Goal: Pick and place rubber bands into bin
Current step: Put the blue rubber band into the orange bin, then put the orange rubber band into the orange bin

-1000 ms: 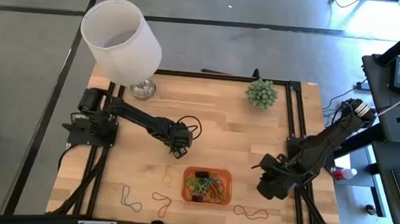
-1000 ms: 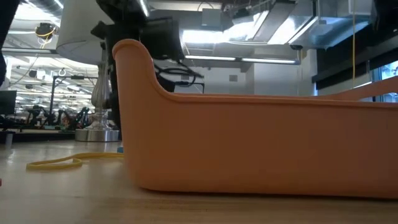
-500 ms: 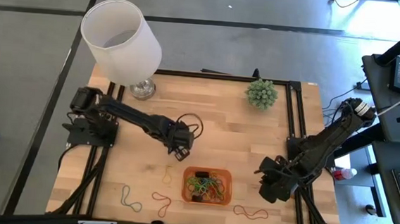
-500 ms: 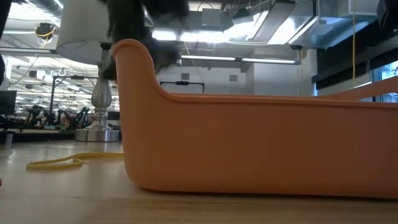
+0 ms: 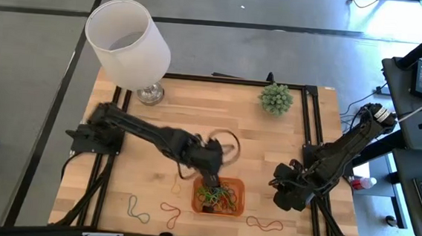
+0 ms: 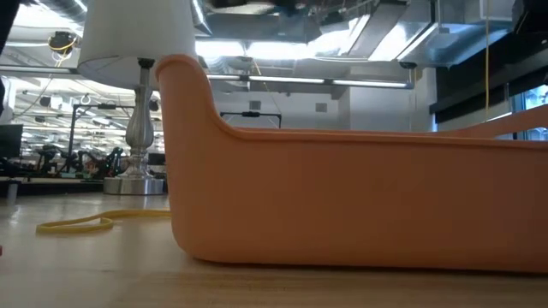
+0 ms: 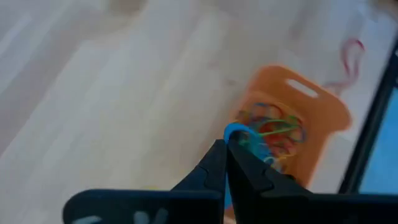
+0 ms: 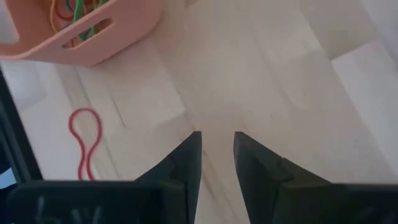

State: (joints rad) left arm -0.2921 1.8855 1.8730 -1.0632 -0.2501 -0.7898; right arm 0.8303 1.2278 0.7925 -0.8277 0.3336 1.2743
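Observation:
The orange bin (image 5: 219,195) sits near the table's front edge with several coloured rubber bands inside. My left gripper (image 5: 209,165) hangs above the bin's far left corner, shut on a blue rubber band (image 7: 236,132). Loose bands lie flat on the wood: a yellow one (image 5: 177,183), a green one (image 5: 138,210), a red one (image 5: 170,214) and another red one (image 5: 264,224). My right gripper (image 8: 217,149) stands open over bare wood to the right of the bin, with nothing between its fingers. My left gripper pinches the blue rubber band between its two fingertips (image 7: 219,163). A small loop of the band (image 7: 235,129) sticks out past the tips. The fingers slant down toward the bin (image 7: 323,118). The band is lifted clear of the table.
A white lampshade on a metal lamp (image 5: 130,45) stands at the far left corner. A small green plant (image 5: 276,99) stands at the far right. The low view is filled by the bin's wall (image 6: 360,197), with the yellow band (image 6: 77,224) beside it.
My left gripper has risen from the middle of the table and swung toward the right and near edges, ending above the bin's far left corner. The right arm has kept its place.

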